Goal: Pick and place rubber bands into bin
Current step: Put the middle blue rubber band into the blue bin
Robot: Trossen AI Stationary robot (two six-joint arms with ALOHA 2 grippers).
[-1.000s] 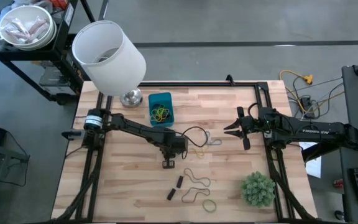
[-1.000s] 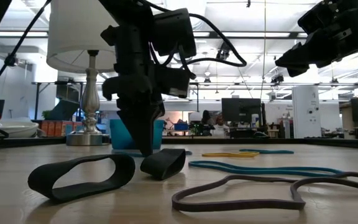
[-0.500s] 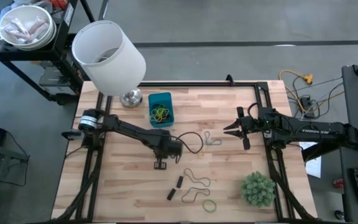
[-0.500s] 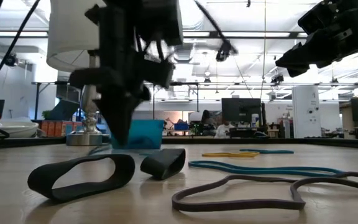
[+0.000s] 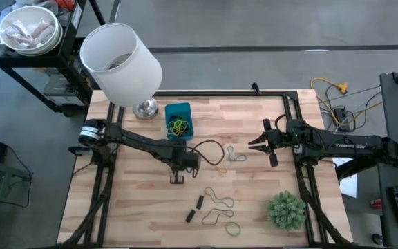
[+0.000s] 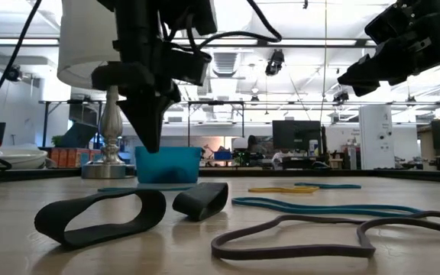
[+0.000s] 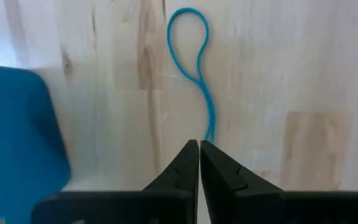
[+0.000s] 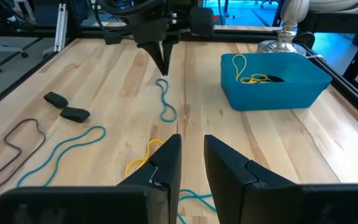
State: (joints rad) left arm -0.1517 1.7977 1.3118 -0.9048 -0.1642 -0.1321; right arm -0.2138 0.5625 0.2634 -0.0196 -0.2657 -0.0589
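left gripper (image 7: 199, 152) is hanging with jaws pressed together on nothing, just over the tail of a teal band (image 7: 196, 56). the bin (image 5: 179, 120) is sitting at its 12 o'clock. risk: fingers descending pressed together would only nudge the band. right gripper (image 5: 254, 146) is waiting at 3 o'clock, jaws slightly parted, empty.

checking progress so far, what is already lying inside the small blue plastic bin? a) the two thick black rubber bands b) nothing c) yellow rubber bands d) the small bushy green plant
c: the small blue rectangular plastic bin holds a tangle of thin yellow rubber bands, seen from above and from the right wrist, while the thick black bands lie out on the wooden table.
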